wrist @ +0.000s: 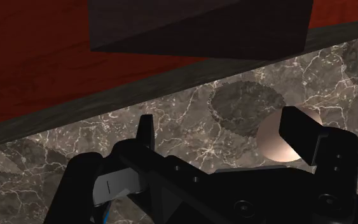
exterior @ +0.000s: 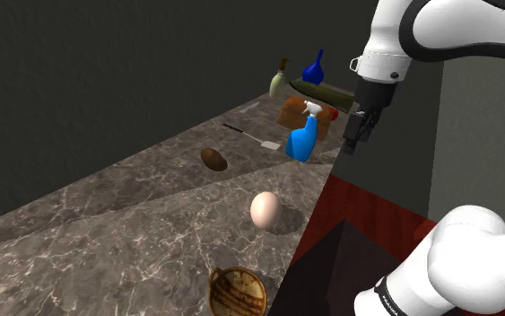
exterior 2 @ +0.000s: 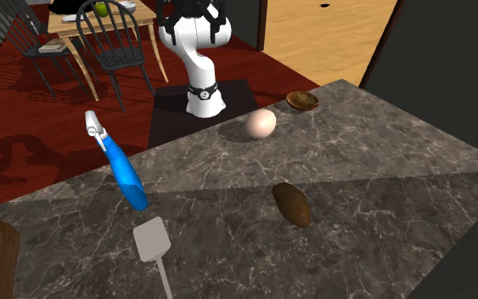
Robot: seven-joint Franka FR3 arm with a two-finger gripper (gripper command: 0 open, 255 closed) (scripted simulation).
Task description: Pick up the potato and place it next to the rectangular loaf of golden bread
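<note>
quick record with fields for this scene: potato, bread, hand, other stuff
potato: brown, lying free on the marble counter
bread: brown loaf behind the blue spray bottle in the shoulder view
hand: open, empty, in the air, apart from the potato
others: pale egg, spatula, brown bowl

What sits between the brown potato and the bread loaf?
A flat grey spatula lies between the brown oval potato and the brown rectangular loaf, seen in the shoulder view.

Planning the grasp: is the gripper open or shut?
Open: in the wrist view the gripper has its fingers apart, clasping nothing.
</note>
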